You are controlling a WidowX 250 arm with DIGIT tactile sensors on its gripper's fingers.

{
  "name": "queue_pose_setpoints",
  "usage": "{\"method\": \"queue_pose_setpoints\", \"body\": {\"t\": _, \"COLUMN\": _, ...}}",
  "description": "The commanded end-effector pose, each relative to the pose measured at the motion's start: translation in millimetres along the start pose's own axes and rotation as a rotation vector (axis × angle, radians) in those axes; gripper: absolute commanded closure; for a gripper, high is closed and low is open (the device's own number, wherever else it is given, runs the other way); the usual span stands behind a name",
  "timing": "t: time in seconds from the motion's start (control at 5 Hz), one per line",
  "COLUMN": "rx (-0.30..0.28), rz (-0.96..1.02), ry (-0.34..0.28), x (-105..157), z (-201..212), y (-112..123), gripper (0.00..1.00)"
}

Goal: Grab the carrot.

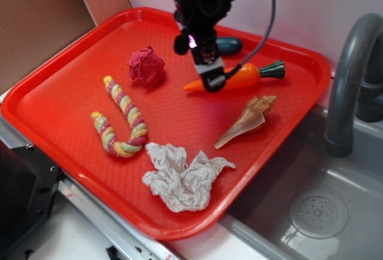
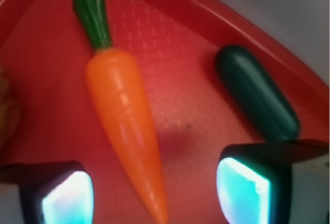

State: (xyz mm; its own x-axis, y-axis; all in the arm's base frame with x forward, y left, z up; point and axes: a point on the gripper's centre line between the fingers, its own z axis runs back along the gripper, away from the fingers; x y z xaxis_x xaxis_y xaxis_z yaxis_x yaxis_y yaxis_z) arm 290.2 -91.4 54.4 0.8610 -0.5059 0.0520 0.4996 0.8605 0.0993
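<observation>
The carrot (image 1: 239,75) (image 2: 126,121) is glossy orange with a dark green stem cap. It lies flat on the red tray (image 1: 72,86) near the tray's far right side, its tip pointing left. My gripper (image 1: 210,75) (image 2: 154,195) hangs just above the carrot's thin half. It is open, and in the wrist view the carrot's tip runs between the two fingers (image 2: 67,198) without touching either pad. Nothing is held.
A dark teal capsule (image 1: 229,45) (image 2: 258,92) lies behind the carrot by the far rim. A tan seashell (image 1: 248,120), a crumpled white cloth (image 1: 182,176), a striped rope toy (image 1: 119,119) and a red crumpled ball (image 1: 146,66) share the tray. A sink and grey faucet (image 1: 350,80) stand at the right.
</observation>
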Motion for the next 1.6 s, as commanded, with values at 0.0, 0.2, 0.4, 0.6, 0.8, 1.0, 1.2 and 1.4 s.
{"method": "queue_pose_setpoints", "body": {"t": 0.0, "rx": -0.064, "rz": -0.027, "ry": -0.027, "x": 22, "z": -14, "y": -4, "gripper": 0.00}}
{"method": "queue_pose_setpoints", "body": {"t": 0.2, "rx": -0.087, "rz": -0.029, "ry": -0.030, "x": 24, "z": -20, "y": -6, "gripper": 0.74}}
{"method": "queue_pose_setpoints", "body": {"t": 0.4, "rx": -0.084, "rz": -0.025, "ry": -0.052, "x": 23, "z": -19, "y": -4, "gripper": 1.00}}
{"method": "queue_pose_setpoints", "body": {"t": 0.6, "rx": -0.073, "rz": -0.004, "ry": -0.090, "x": 17, "z": -3, "y": 3, "gripper": 1.00}}
{"method": "queue_pose_setpoints", "body": {"t": 0.8, "rx": 0.019, "rz": 0.076, "ry": -0.101, "x": -4, "z": 38, "y": 21, "gripper": 1.00}}
{"method": "queue_pose_setpoints", "body": {"t": 1.0, "rx": 0.071, "rz": 0.175, "ry": -0.068, "x": -26, "z": 72, "y": 31, "gripper": 1.00}}
{"method": "queue_pose_setpoints", "body": {"t": 1.2, "rx": 0.136, "rz": 0.307, "ry": 0.008, "x": -52, "z": 112, "y": 38, "gripper": 1.00}}
{"method": "queue_pose_setpoints", "body": {"t": 1.4, "rx": 0.160, "rz": 0.369, "ry": -0.011, "x": -68, "z": 142, "y": 37, "gripper": 1.00}}
